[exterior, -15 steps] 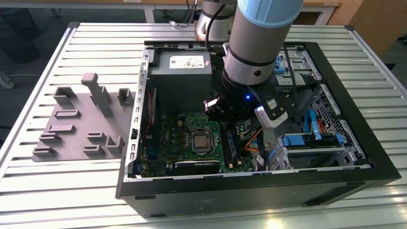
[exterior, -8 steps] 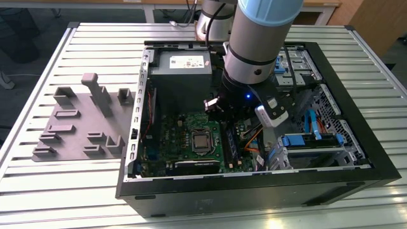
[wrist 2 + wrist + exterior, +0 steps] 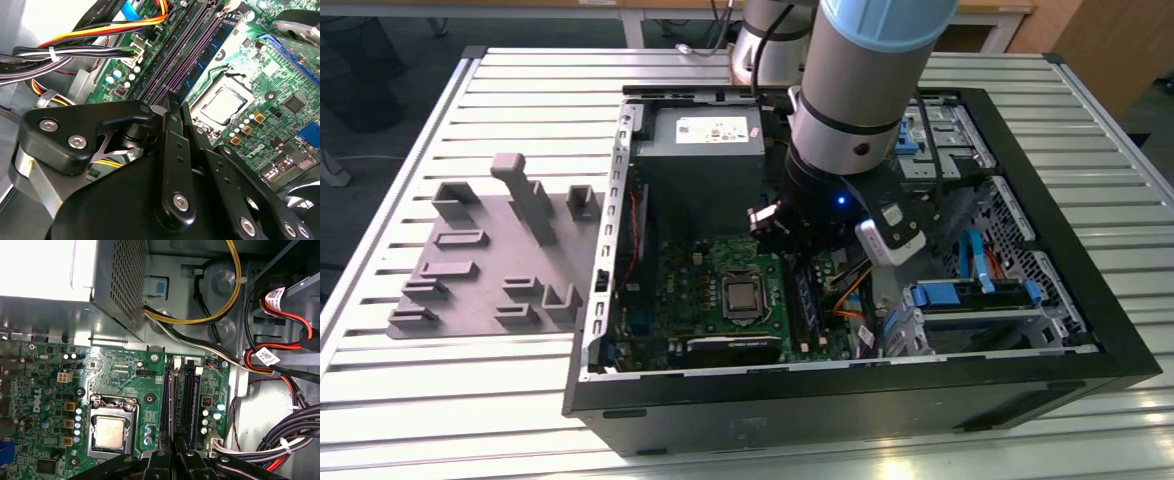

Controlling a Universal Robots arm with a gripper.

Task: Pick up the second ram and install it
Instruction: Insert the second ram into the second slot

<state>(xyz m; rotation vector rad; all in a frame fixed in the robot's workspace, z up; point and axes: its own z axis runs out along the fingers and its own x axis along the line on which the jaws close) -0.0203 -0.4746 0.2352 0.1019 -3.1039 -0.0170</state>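
My gripper (image 3: 781, 238) is down inside the open computer case (image 3: 854, 400), over the memory slots of the green motherboard (image 3: 125, 375). In both wrist views its black fingers (image 3: 170, 130) stand pressed together, tips in line with a slim dark stick edge that I take for the second ram (image 3: 192, 55), standing in a slot. The same edge (image 3: 171, 400) runs straight out from under the fingertips (image 3: 165, 457). Whether the tips pinch the stick or rest on its top edge is hidden. Another stick edge lies farther over, past an empty slot.
The processor socket (image 3: 110, 432) lies close beside the slots. Bundled cables (image 3: 75, 50) and the power supply (image 3: 707, 140) crowd the other sides. An empty black slot stands between the filled ones. A grey fixture plate (image 3: 494, 260) lies on the slatted table at the exterior view's left.
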